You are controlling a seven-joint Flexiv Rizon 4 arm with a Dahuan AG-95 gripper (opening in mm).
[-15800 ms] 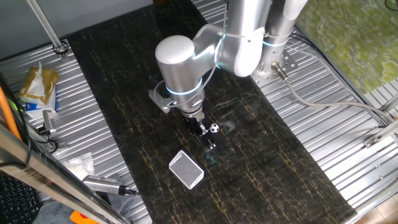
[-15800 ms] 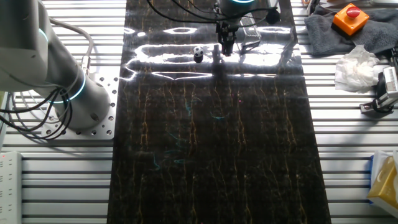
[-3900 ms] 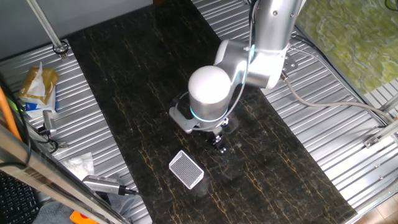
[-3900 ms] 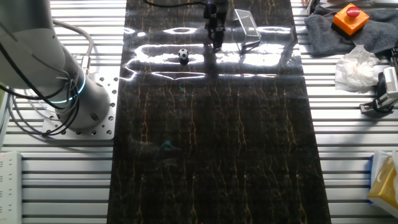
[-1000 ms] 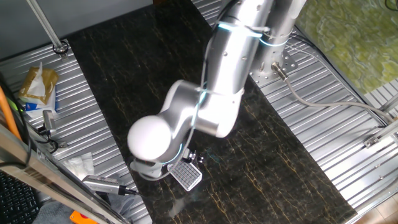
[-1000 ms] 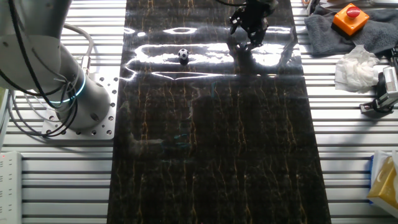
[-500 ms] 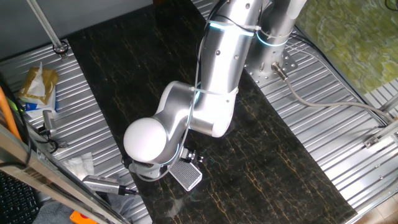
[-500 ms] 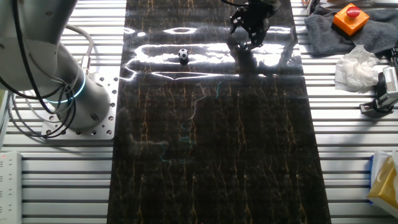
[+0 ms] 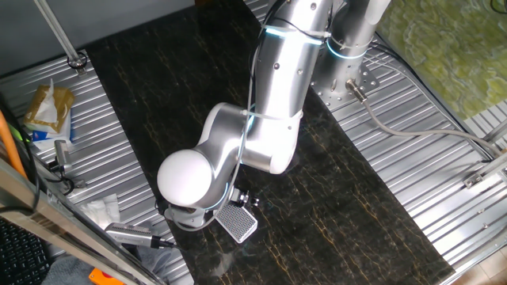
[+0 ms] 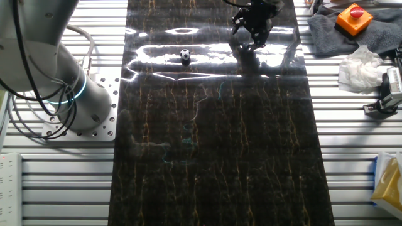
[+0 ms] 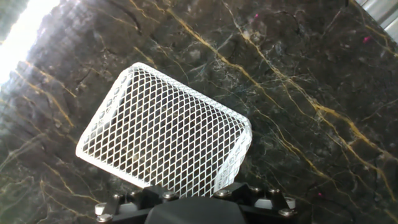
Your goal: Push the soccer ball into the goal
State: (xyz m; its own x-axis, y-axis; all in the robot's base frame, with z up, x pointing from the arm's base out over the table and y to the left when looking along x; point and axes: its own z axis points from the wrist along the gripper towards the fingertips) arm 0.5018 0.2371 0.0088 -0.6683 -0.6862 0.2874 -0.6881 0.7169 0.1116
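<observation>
while the soccer ball (image 10: pixel 184 56) lies well apart, the pincer (image 10: pixel 252 28), grip state unclear, hangs over the goal (image 11: pixel 166 132).

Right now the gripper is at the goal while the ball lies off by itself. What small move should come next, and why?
Probably lift the gripper clear of the goal and carry it towards the far side of the soccer ball. The ball lies well apart on the dark tabletop, touching nothing. The hand view shows only the goal's mesh just ahead, so nothing can be pushed from here.
</observation>
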